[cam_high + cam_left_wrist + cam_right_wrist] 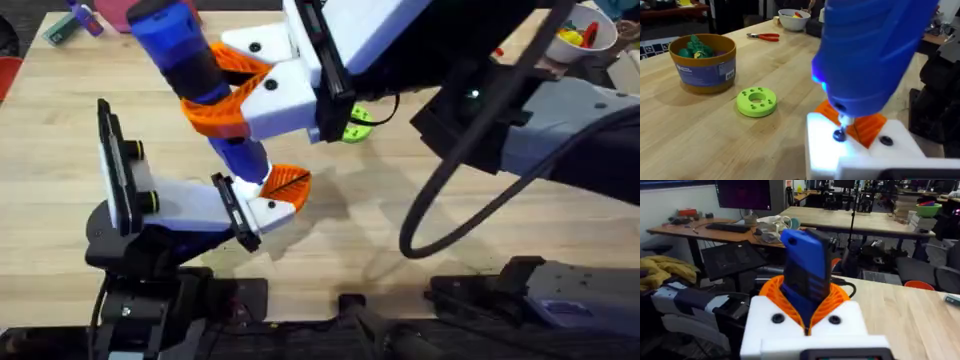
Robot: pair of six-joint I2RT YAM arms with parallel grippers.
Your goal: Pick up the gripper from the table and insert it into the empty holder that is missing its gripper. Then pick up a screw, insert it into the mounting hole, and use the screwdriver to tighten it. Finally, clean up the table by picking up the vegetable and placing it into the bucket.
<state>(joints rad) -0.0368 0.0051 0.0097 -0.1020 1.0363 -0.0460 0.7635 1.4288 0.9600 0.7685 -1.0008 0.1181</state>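
While the left gripper (pixel 262 205) holds its white holder (pixel 840 150) up off the tabletop (pixel 60 190), orange wedge seated, I cannot tell how wide it stands. The right gripper (pixel 235 90) is clamped on the blue screwdriver (pixel 185 60), whose bit rests on the screw (pixel 839 135) in the mounting hole. Keeping the driver square to the holder and pressing lightly should stop the bit slipping. Its body hides the bit in the overhead view. The bucket (pixel 703 62) holds green toys; I cannot make out the yellow vegetable.
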